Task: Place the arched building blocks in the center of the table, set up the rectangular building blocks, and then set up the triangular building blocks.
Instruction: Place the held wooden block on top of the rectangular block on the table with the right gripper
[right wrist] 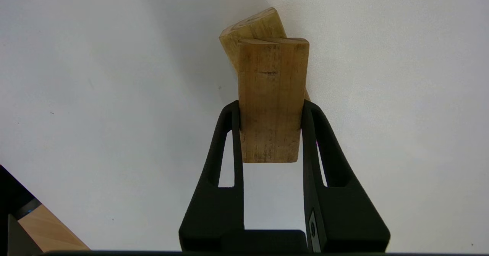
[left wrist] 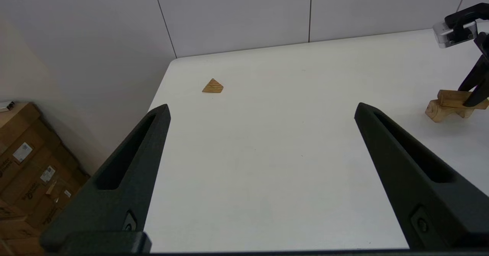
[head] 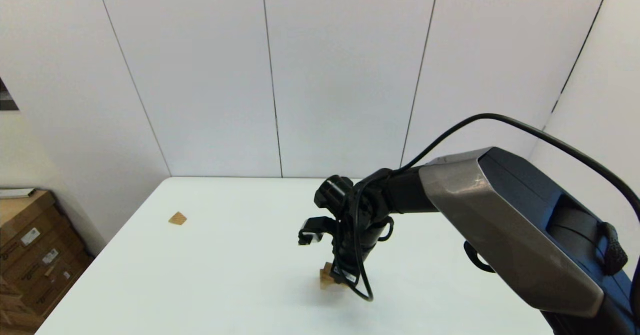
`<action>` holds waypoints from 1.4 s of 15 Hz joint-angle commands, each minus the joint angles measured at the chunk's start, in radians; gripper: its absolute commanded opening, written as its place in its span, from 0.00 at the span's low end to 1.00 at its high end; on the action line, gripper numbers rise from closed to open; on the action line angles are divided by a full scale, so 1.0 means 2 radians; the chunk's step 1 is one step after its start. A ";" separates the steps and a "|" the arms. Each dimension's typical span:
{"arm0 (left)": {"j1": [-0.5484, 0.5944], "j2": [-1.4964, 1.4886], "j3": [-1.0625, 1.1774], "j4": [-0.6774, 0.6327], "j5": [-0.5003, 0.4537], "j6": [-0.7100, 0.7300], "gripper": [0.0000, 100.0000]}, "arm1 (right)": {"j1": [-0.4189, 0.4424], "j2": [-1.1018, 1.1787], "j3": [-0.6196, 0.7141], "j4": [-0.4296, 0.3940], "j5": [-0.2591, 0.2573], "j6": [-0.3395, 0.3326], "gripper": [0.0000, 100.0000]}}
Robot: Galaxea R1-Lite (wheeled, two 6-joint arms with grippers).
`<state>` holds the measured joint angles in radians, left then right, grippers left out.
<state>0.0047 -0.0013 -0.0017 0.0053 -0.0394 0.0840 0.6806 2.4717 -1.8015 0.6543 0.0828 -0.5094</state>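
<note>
Right wrist view: right gripper (right wrist: pixel 270 112) clamps the rectangular building blocks (right wrist: pixel 270 99) atop the arched building blocks (right wrist: pixel 252 28). Left gripper (left wrist: pixel 261 112) open, well apart from them, and far from the triangular building blocks (left wrist: pixel 213 86)

Rectangular block (right wrist: pixel 270 99): plain light-brown bar, lying across arched block (left wrist: pixel 439 112) near centre of white table (head: pixel 225 275). Triangular block (left wrist: pixel 212 86): small wedge, lying flat near far-left corner, well apart.

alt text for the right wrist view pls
The right gripper is shut on the rectangular block, holding it over the arched block, which pokes out from beneath at an angle, above the white table.
</note>
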 commanded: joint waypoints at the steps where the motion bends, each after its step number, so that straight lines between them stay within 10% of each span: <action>1: 0.000 0.001 0.000 0.000 0.000 0.000 1.00 | 0.000 0.001 -0.006 0.002 0.002 0.000 0.00; 21: 0.000 0.001 0.000 0.000 0.000 0.000 1.00 | 0.003 0.010 -0.015 0.002 0.002 -0.002 0.00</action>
<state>0.0043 -0.0013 -0.0017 0.0057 -0.0398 0.0836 0.6849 2.4896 -1.8319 0.6536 0.0840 -0.5089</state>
